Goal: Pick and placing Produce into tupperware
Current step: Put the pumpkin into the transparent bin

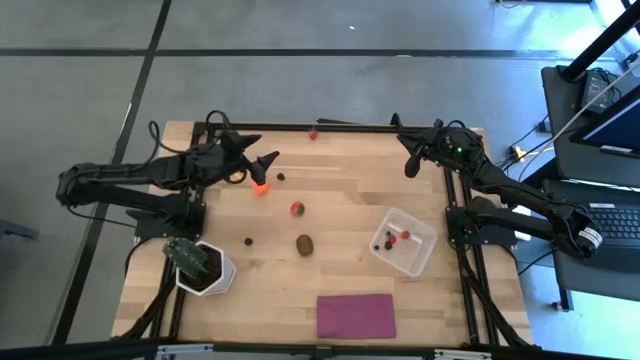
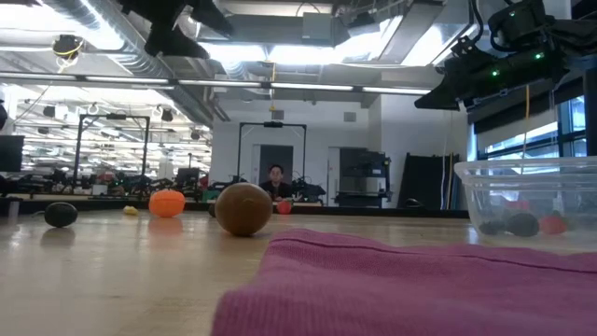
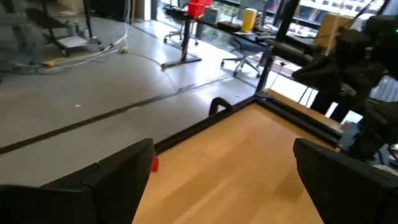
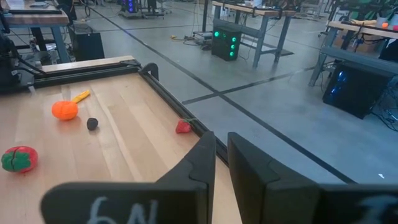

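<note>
The produce lies scattered on the wooden table: an orange ball, a red-and-green piece, a brown oval, dark berries, and a small red piece by the far edge. The clear tupperware stands at the right with a few pieces in it. My left gripper hangs open above the table beside the orange ball, with nothing between its fingers. My right gripper is shut and empty, raised over the far right corner.
A green plant in a white pot stands at the near left. A flat magenta cloth lies by the near edge. A black frame rail runs along the table's far edge. A person sits far off in the room behind the table.
</note>
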`<state>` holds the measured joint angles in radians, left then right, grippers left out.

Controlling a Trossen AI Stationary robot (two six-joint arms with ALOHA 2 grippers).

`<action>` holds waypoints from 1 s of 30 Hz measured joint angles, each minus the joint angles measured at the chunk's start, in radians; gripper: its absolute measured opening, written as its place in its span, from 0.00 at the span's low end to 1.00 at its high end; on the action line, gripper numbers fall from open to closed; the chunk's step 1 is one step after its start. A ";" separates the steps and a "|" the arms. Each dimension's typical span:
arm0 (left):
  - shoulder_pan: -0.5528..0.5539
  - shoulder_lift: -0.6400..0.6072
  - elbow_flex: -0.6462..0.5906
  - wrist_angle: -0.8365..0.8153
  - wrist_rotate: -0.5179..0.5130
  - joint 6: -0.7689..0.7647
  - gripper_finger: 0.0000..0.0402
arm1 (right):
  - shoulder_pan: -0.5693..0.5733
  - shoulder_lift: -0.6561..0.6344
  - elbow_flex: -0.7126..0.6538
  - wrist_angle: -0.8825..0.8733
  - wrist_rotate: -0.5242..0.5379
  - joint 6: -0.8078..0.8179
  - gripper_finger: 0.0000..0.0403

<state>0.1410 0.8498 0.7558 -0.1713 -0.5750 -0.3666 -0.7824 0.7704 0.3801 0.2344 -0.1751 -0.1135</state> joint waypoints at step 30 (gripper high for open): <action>0.303 0.572 0.378 -0.893 0.398 -0.428 0.93 | 0.000 0.009 0.000 -0.046 0.000 0.000 0.12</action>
<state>0.4435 1.4213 1.1336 -1.0643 -0.1774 -0.7944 -0.7822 0.7792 0.3801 0.1885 -0.1753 -0.1130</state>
